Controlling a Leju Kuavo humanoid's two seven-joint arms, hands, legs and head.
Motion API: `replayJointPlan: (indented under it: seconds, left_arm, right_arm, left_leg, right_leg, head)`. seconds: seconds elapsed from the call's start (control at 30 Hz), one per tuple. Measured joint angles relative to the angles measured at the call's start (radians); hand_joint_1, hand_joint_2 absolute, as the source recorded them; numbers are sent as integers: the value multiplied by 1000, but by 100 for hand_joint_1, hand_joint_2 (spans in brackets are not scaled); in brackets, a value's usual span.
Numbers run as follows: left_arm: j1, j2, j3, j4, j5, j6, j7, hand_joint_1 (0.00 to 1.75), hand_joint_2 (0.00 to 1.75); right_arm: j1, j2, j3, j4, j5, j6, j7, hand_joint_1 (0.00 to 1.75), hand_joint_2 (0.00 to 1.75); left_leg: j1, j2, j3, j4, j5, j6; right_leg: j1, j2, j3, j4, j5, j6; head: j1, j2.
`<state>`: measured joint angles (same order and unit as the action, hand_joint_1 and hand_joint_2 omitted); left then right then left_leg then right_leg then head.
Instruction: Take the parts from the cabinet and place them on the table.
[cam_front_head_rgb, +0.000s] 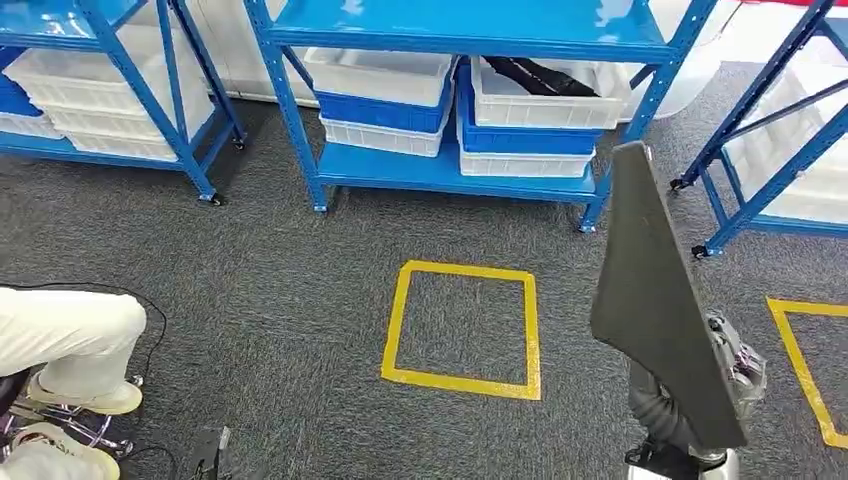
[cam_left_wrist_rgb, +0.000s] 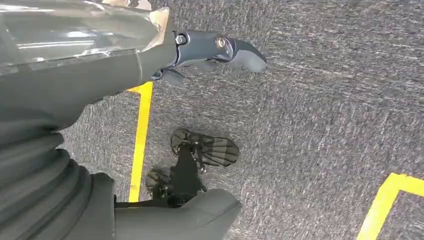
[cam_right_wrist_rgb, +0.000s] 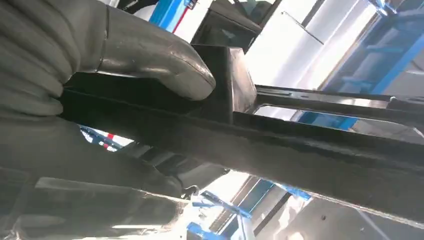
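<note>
Right hand (cam_front_head_rgb: 735, 365) clamped with thumb and fingers (cam_right_wrist_rgb: 150, 65) around long dark part (cam_front_head_rgb: 655, 300), long axis upright above carpeted floor (cam_front_head_rgb: 300, 290), while left hand (cam_left_wrist_rgb: 210, 50) hangs down, fingers loosely apart, holding nothing, no tabletop visible.

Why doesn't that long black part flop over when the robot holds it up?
The black part stands straight up from the right hand, so it's probably stiff. It looks flat and thin, so maybe light. With most of it above the grip, it could tip.
</note>
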<state>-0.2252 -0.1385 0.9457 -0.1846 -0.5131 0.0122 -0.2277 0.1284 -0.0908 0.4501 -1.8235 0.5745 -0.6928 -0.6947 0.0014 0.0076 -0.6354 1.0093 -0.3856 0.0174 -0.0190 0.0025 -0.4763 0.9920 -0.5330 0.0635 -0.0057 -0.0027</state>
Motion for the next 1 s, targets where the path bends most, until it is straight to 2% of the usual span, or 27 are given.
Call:
replayJointPlan:
  seconds: [0.03, 0.07, 0.1, 0.13, 0.17, 0.2, 0.23, 0.27, 0.3, 0.33, 0.4, 0.43, 0.47, 0.5, 0.57, 0.6, 0.63, 0.67, 0.73, 0.77, 0.8, 0.83, 0.87, 0.9, 0.93, 0.97, 1.0]
  left_arm:
    - [0, 0, 0, 0, 0, 0, 0, 0, 175]
    - [1, 1, 0, 0, 0, 0, 0, 0, 175]
    - [2, 2, 0, 0, 0, 0, 0, 0, 175]
    - [2, 2, 0, 0, 0, 0, 0, 0, 175]
    - [2, 1, 0, 0, 1, 0, -1, 0, 175]
    - [2, 1, 0, 0, 1, 0, -1, 0, 175]
    - [1, 2, 0, 0, 1, 0, -1, 0, 175]
    - [1, 2, 0, 0, 1, 0, -1, 0, 175]
    - [1, 2, 0, 0, 1, 0, -1, 0, 175]
    - [1, 2, 0, 0, -2, 0, -1, 0, 175]
    - [-3, 2, 0, 0, -8, 0, -2, 0, 175]
    - [-6, 5, 0, 0, -9, 0, -3, 0, 175]
    - [-9, 6, 0, 0, -9, 0, -3, 0, 175]
    - [-11, 7, 0, 0, -10, 0, -5, 0, 175]
    - [-11, 8, 0, 0, -10, 1, -5, 0, 175]
    - [-11, 6, 0, 0, -10, 1, -5, 0, 175]
    - [-15, 4, 0, 0, -10, 1, -5, 0, 175]
    - [-16, 5, 0, 0, -10, 1, -5, 0, 175]
    - [-17, 4, 0, 0, -10, 1, -6, 0, 175]
    - [-17, 4, 0, 0, -10, 1, -6, 0, 175]
    - [-17, 4, 0, 0, -10, 2, -7, 0, 175]
    - [-17, 4, 0, 0, -10, 3, -8, 0, 175]
    - [-17, 4, 0, 0, -10, 4, -9, 0, 175]
    - [-18, 4, 0, 0, -10, 8, -9, 0, 175]
    - [-20, 5, 0, 0, -10, 9, -9, 0, 175]
    - [-21, 10, 0, -1, -10, 10, -10, 0, 175]
    - [-22, 8, 0, -1, -10, 10, -10, 0, 175]
  right_arm:
    - [-1, 0, 0, 1, 0, 0, 0, 175, 175]
    - [-1, 0, 0, 1, 0, 0, 0, 175, 175]
    - [-3, 1, 0, 2, 0, 0, 0, 175, 175]
    - [-6, 3, 0, 2, 2, 0, 0, 175, 175]
    - [-6, 5, 0, 2, 3, 0, 0, 175, 175]
    - [-5, 7, 0, 2, 4, 0, 0, 175, 175]
    - [-5, 9, 1, 3, 6, 0, 0, 175, 175]
    - [-5, 11, 1, 5, 6, 0, 0, 175, 175]
    - [-5, 11, 1, 6, 6, 0, 0, 175, 175]
    - [-6, 12, 1, 6, 6, 0, 0, 175, 175]
    - [-8, 13, 1, 6, 3, 0, 0, 175, 175]
    - [-10, 14, 0, 6, 3, 0, 0, 175, 175]
    - [-11, 14, 0, 6, 2, 0, 0, 175, 175]
    - [-13, 14, 0, 6, 1, 0, 0, 175, 175]
    - [-15, 16, 1, 6, 0, 0, 0, 175, 175]
    - [-14, 16, 0, 6, 0, 0, 0, 175, 175]
    - [-14, 14, 0, 6, 0, 0, 0, 175, 175]
    - [-18, 14, 0, 6, -2, 0, 0, 175, 175]
    - [-18, 14, 0, 6, -3, 0, 0, 175, 175]
    - [-18, 14, 0, 6, -6, 0, 0, 175, 175]
    - [-19, 14, 0, 6, -6, 0, 0, 175, 175]
    - [-19, 14, 0, 6, -6, 0, 0, 175, 175]
    - [-20, 14, 0, 6, -6, 0, 0, 175, 175]
    - [-23, 14, 0, 6, -6, 0, 0, 175, 175]
    - [-25, 15, 0, 6, -6, 0, 0, 175, 175]
    - [-29, 15, 1, 6, -5, 0, 0, 175, 175]
    - [-27, 16, 1, 5, -3, 0, 0, 175, 175]
  left_leg:
    - [0, 0, -2, -2, 6, -3]
    - [1, -2, -4, -2, 13, -10]
    - [6, -4, -13, 4, 6, -14]
    - [7, -6, -25, 30, -41, -19]
    - [8, -6, -40, 85, -101, -23]
    - [9, -6, -60, 160, -157, -27]
    - [9, -6, -82, 247, -202, -30]
    - [9, -6, -91, 305, -217, -30]
    - [9, -6, -84, 322, -207, -28]
    - [9, -6, -52, 292, -175, -23]
    - [5, -9, 64, 131, -115, 0]
    - [-1, -14, 123, 46, -119, 17]
    - [-3, -9, 155, -11, -137, 23]
    - [-7, -11, 153, -17, -136, 21]
    - [-17, -11, 144, -21, -122, 34]
    - [-13, -8, 137, -43, -101, 40]
    - [-6, 0, 137, -55, -82, 37]
    - [-4, -1, 123, -59, -68, 46]
    - [-4, 1, 93, -59, -45, 47]
    - [-4, 2, 78, -58, -34, 45]
    - [-1, 3, 61, -56, -22, 41]
    - [1, 5, 47, -54, -13, 36]
    - [4, 5, 32, -50, -4, 30]
    - [9, 5, 13, -39, 3, 22]
    - [7, 4, 0, -24, 8, 15]
    - [6, 4, -18, -12, 13, 8]
    - [4, 3, -19, -9, 20, 1]
  right_leg:
    - [4, 0, -7, 8, 0, -2]
    - [2, 0, -17, 8, 5, -11]
    - [-15, -2, -19, 6, 15, -28]
    - [-10, -3, -24, 6, 25, -44]
    - [-7, -4, -34, 7, 35, -59]
    - [-3, -4, -45, 8, 44, -69]
    - [0, -5, -58, 9, 53, -71]
    - [3, -5, -68, 10, 61, -73]
    - [6, -5, -78, 11, 68, -73]
    - [9, -5, -89, 13, 75, -73]
    - [17, -4, -103, 14, 89, -71]
    - [15, -4, -106, 14, 95, -70]
    - [24, -4, -111, 15, 101, -61]
    - [18, -6, -114, 14, 109, -54]
    - [11, -7, -118, 8, 125, -39]
    - [22, -4, -121, 5, 133, -31]
    - [17, -5, -137, 23, 106, -34]
    - [21, -3, -161, 64, 57, -43]
    - [10, -3, -202, 209, -37, -47]
    - [5, -3, -216, 275, -57, -39]
    - [-1, -3, -213, 307, -50, -24]
    - [-5, -4, -191, 294, -29, -7]
    - [-12, -4, -151, 247, 2, 11]
    - [-18, -4, -90, 161, 32, 27]
    - [-26, -5, -28, 72, 33, 31]
    - [-15, -2, 25, 1, -6, 21]
    - [-5, -2, 12, -2, -11, 2]
  head:
    - [-3, 0]
    - [-3, 0]
    - [-2, 0]
    - [-6, 0]
    - [-6, 0]
    - [-6, 0]
    - [-6, 0]
    - [-6, 0]
    - [-7, 0]
    - [-6, 0]
    - [-7, 0]
    - [-6, 0]
    - [-5, 0]
    - [-4, 0]
    - [-7, 0]
    - [-6, 0]
    - [-8, 0]
    - [-1, 0]
    - [1, 0]
    - [1, 0]
    - [2, 0]
    - [1, 0]
    - [2, 0]
    - [1, 0]
    - [2, 0]
    - [6, 0]
    - [-1, 0]
